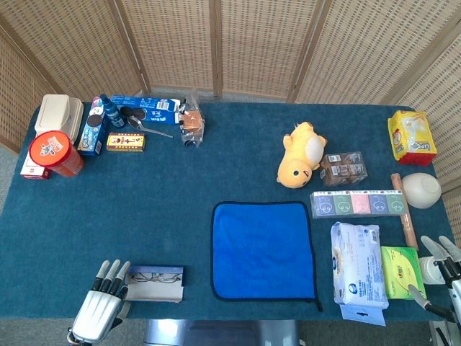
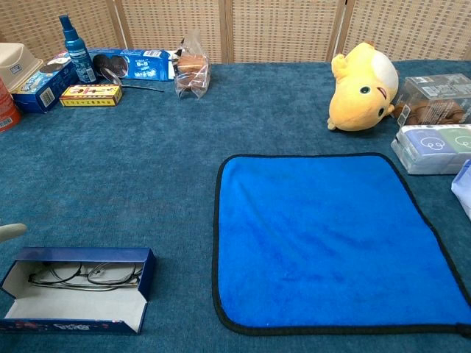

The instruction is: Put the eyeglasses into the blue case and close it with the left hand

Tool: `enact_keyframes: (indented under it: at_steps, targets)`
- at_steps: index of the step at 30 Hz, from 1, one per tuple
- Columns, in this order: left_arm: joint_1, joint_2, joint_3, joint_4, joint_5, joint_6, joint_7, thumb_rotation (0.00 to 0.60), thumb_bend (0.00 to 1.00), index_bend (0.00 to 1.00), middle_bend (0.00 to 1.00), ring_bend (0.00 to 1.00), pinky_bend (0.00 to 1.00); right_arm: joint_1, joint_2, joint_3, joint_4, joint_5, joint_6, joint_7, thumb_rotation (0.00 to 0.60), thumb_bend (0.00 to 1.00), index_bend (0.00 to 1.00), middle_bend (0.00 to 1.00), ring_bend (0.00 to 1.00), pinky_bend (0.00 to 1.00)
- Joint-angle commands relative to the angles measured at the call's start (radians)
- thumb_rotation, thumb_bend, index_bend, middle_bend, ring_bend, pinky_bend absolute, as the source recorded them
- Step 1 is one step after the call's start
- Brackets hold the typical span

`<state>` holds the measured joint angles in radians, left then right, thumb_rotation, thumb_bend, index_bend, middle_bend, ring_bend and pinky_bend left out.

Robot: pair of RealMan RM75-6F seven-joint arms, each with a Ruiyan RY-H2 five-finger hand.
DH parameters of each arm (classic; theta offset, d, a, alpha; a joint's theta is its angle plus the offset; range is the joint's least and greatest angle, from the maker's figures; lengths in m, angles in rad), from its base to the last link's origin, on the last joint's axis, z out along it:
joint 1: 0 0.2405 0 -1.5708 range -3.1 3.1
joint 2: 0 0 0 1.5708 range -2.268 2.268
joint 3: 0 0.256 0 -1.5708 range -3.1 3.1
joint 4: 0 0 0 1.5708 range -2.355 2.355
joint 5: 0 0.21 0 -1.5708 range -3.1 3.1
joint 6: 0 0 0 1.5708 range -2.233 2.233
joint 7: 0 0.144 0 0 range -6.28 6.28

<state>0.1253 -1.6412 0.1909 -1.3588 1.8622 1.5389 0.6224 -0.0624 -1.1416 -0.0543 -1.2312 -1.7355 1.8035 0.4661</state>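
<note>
The blue case point(image 1: 160, 292) lies open near the table's front left edge, with its white-lined lid toward me. The thin-framed eyeglasses point(image 1: 157, 276) lie folded inside it. In the chest view the case point(image 2: 146, 272) holds the eyeglasses point(image 2: 85, 275) along its back wall, and the lid's front edge point(image 2: 70, 323) is tilted up so its printed outer face shows. My left hand point(image 1: 99, 310) sits just left of the case, fingers stretched out and holding nothing; one fingertip point(image 2: 10, 232) shows in the chest view. My right hand point(image 1: 441, 268) hovers at the far right edge, fingers spread.
A blue cloth point(image 1: 263, 249) lies right of the case. A yellow plush toy point(image 1: 301, 155), tissue packs point(image 1: 359, 272) and boxes crowd the right side. Snack boxes, a red tub point(image 1: 54, 153) and a spray bottle point(image 1: 109, 112) stand at the back left.
</note>
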Motion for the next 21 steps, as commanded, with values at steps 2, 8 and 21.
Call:
enact_keyframes:
  at_steps: [2,8,21]
  targets:
    - [-0.001,-0.004,0.001,0.0,-0.004,-0.004,-0.007,0.424,0.42,0.56,0.11,0.0,0.0,-0.002,0.001,0.0,0.001,0.001,0.002,0.002,0.565,0.27,0.0,0.16,0.07,0.17]
    - [-0.005,-0.005,-0.01,-0.007,-0.001,0.021,-0.044,0.415,0.42,0.56,0.11,0.0,0.0,-0.004,0.001,0.001,0.0,-0.002,0.005,0.003,0.567,0.27,0.0,0.16,0.07,0.17]
    - [-0.029,0.016,-0.072,-0.066,-0.049,0.028,-0.068,0.419,0.42,0.53,0.1,0.0,0.01,-0.006,0.005,0.003,-0.007,-0.001,0.005,-0.001,0.565,0.27,0.0,0.16,0.07,0.17]
